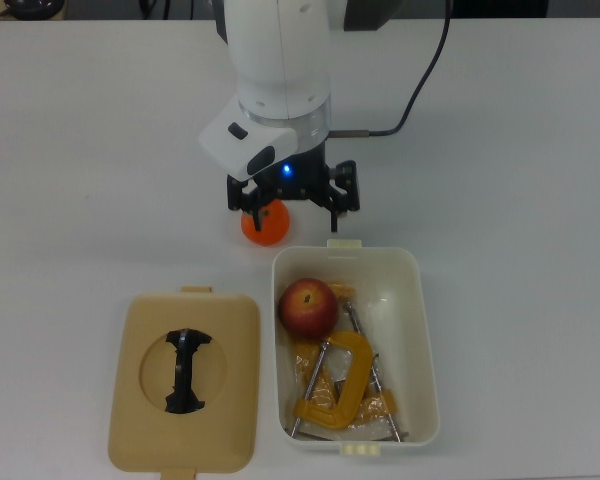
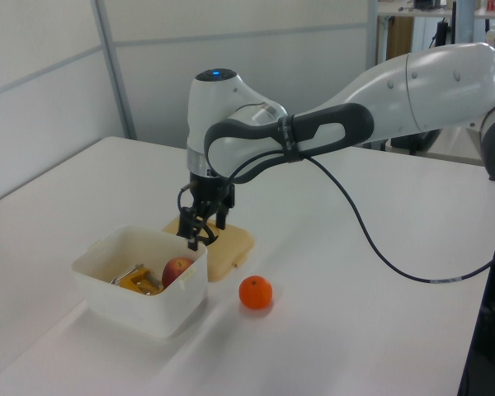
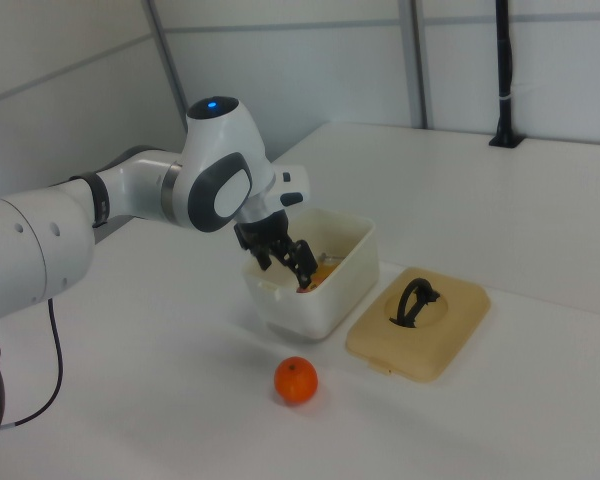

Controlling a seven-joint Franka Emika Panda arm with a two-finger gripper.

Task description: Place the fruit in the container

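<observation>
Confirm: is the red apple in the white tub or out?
In. The red apple rests inside the white plastic tub, against the yellow C-clamp.

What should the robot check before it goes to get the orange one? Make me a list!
1. Red apple inside the deep white plastic tub: ok.
2. End effector empty, fingers apart: ok.
3. Round orange citrus on the table outside the tub, nothing touching it: ok.
4. Room left in the tub beside the yellow metal clamp: ok, though tight.
5. Flat tan lid lying off the tub: ok.
6. End effector lined up over the citrus: not yet.
</observation>
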